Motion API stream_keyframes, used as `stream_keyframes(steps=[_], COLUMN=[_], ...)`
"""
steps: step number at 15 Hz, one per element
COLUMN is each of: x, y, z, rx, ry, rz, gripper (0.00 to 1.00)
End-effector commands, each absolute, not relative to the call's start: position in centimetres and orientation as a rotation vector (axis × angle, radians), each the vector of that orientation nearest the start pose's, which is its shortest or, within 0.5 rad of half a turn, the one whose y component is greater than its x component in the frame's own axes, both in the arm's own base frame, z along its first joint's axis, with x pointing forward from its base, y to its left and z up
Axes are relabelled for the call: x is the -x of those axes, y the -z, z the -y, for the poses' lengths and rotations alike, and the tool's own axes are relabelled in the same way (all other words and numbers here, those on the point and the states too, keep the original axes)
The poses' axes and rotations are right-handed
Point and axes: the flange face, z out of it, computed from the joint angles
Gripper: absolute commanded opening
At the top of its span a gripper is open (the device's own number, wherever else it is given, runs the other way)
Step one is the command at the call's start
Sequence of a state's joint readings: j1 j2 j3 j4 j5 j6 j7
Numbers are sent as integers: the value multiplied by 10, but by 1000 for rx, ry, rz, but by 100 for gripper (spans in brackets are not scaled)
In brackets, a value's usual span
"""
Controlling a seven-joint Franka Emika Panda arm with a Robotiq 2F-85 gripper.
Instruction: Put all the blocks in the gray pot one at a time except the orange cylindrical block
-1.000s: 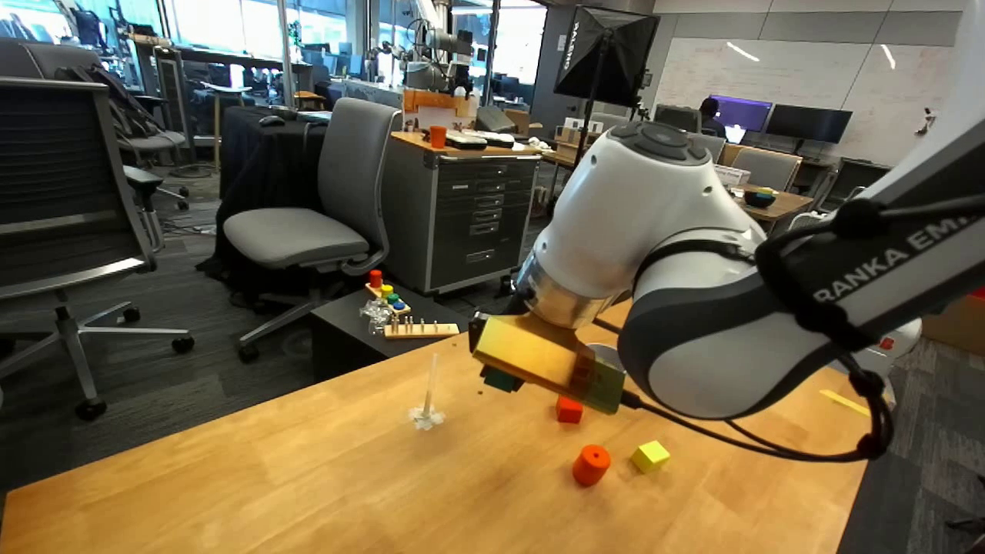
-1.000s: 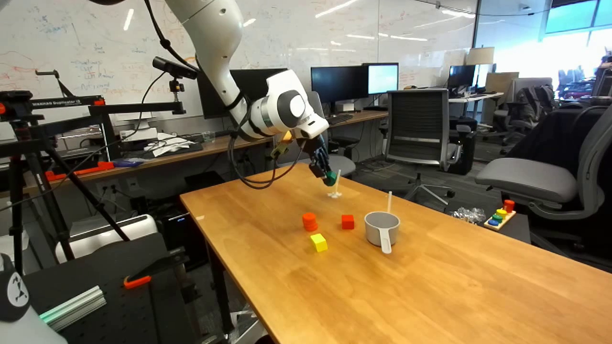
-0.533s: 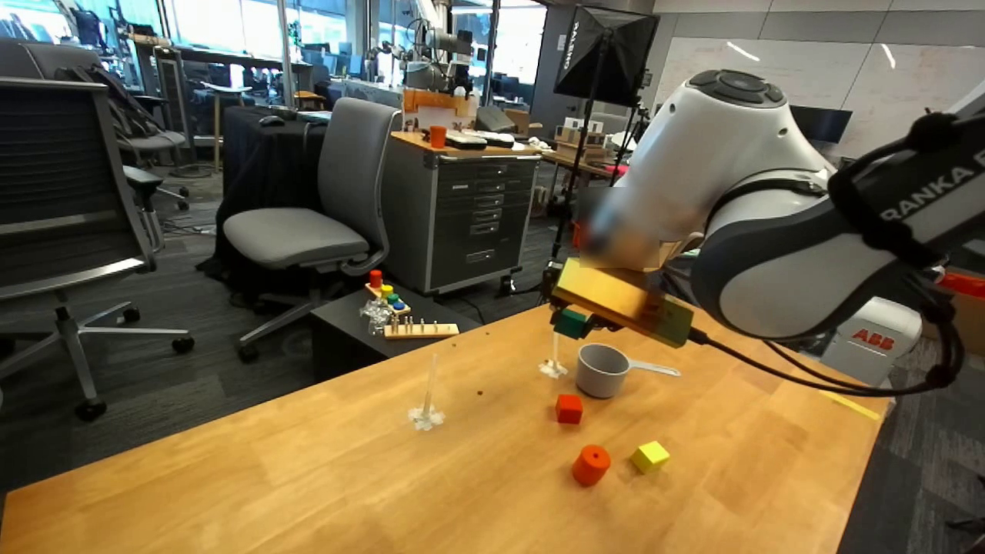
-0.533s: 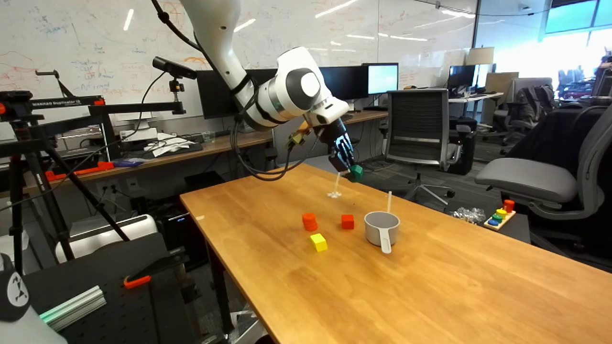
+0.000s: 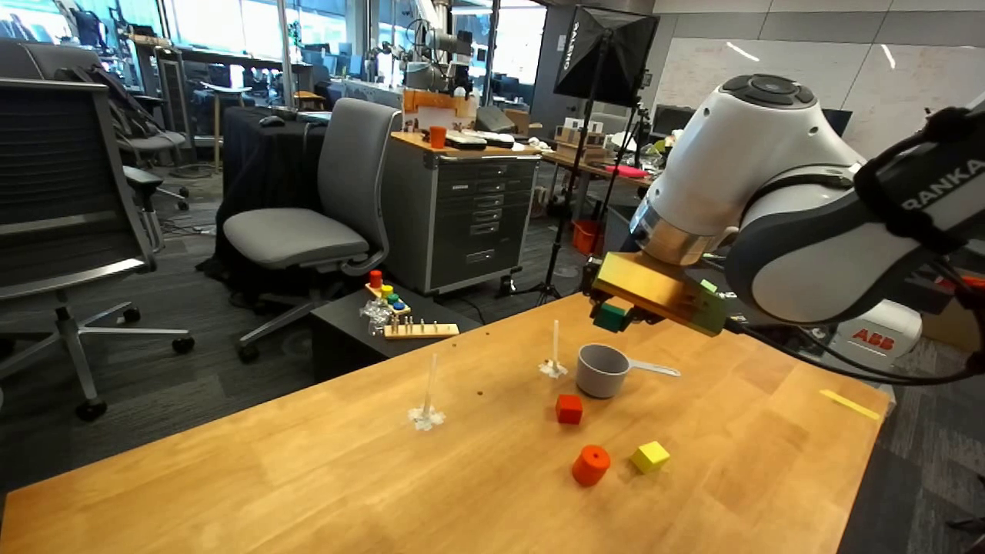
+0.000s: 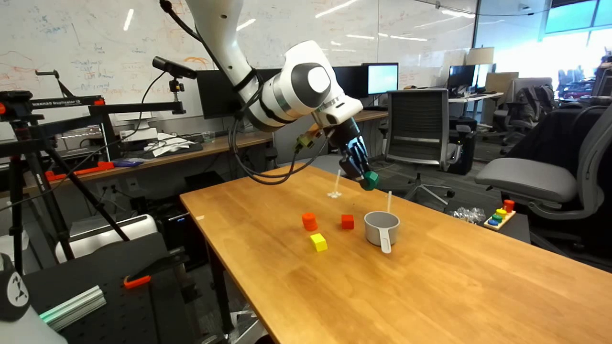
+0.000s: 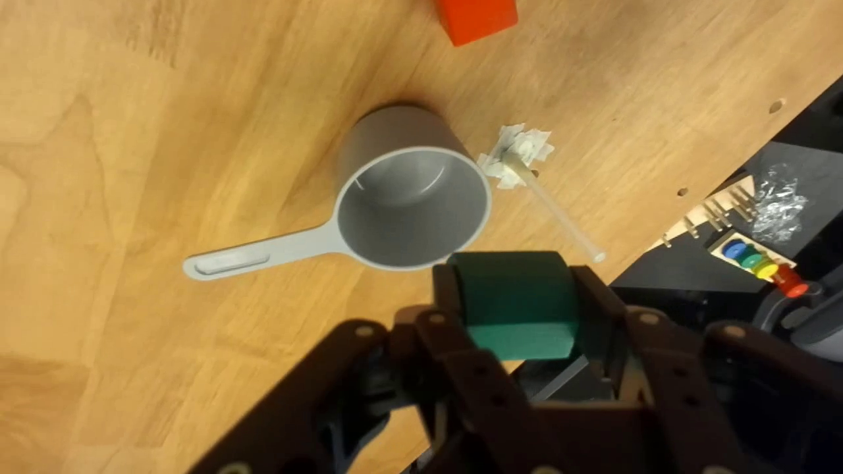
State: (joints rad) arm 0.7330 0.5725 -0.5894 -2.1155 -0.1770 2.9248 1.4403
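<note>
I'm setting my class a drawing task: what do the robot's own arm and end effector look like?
The rounded white arm has a round dark gray cap, a shiny metallic collar, pale "RANKA" lettering and black cables. A boxy yellow-orange casing sits near the black, jointed, two-fingered end effector, dotted with round pale fasteners.

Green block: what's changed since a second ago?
The green block has moved rightward in both exterior views, toward the pot, held in the gripper throughout. Nothing newly grabbed, nothing let go. The pot, red block, yellow block and orange cylinder stayed put.
</note>
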Motion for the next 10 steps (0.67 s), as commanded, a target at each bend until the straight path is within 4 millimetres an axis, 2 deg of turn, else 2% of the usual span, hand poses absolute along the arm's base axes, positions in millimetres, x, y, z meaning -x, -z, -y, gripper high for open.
stream_keyframes(steps=[1,6,7,9,10], x=[-586,-582,-583,-585,-586], y=[-208,-200,-201,-202,-203], z=[-93,-70,-67,-64,-64], rx=[2683,2669,2667,2660,2659], ry=[703,681,678,679,687], rz=[-1547,-1620,-1625,-1630,-1621], gripper=[20,20,30,71,76])
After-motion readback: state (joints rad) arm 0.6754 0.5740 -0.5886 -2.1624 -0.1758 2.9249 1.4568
